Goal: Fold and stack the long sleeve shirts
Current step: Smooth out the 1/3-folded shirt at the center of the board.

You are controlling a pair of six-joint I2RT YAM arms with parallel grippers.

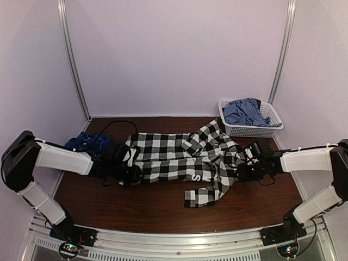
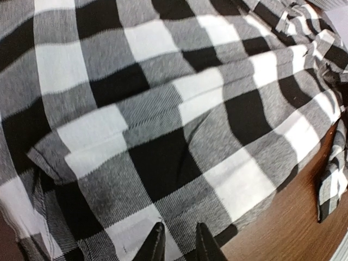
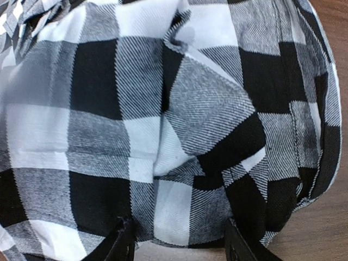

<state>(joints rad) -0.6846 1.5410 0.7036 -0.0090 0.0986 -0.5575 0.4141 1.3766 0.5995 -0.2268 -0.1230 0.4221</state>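
Note:
The black-and-white checked shirt (image 1: 179,157) with white lettering lies spread across the middle of the table, one sleeve (image 1: 204,194) trailing toward the front. My left gripper (image 1: 129,173) is at its left end. In the left wrist view its fingers (image 2: 155,244) stand a narrow gap apart over flat cloth (image 2: 163,109), so the gripper (image 2: 178,239) is slightly open. My right gripper (image 1: 243,171) is at the shirt's right end. It (image 3: 179,242) is wide open with the rumpled shirt edge (image 3: 185,163) between its fingers. The dark blue-and-black plaid shirt (image 1: 87,142) lies crumpled at the back left.
A white basket (image 1: 251,130) at the back right holds a blue-and-white checked cloth (image 1: 246,111). Bare brown table (image 1: 163,209) lies in front of the shirt. Walls enclose the back and both sides.

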